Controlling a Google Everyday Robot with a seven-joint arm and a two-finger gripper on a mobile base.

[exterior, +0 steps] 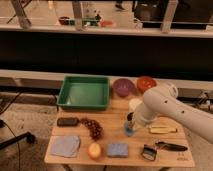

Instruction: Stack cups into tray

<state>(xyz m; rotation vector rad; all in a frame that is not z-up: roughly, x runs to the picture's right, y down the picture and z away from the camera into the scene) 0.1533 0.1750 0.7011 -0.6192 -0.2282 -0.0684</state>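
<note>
The green tray [84, 93] stands at the back left of the wooden table, and nothing shows inside it. A light-blue cup [130, 131] stands upright on the table right of centre. My gripper [130, 121] hangs from the white arm [162, 106], which comes in from the right. It points down right at the top of the light-blue cup. The steel cup does not show; the arm may hide it.
A purple bowl [122, 87] and an orange-red bowl [146, 83] stand behind the arm. Dark grapes [93, 128], a black block [67, 121], a blue cloth [65, 145], an orange fruit [94, 150], a blue sponge [117, 149], a yellow item [162, 129] and a black-handled tool [161, 147] lie around.
</note>
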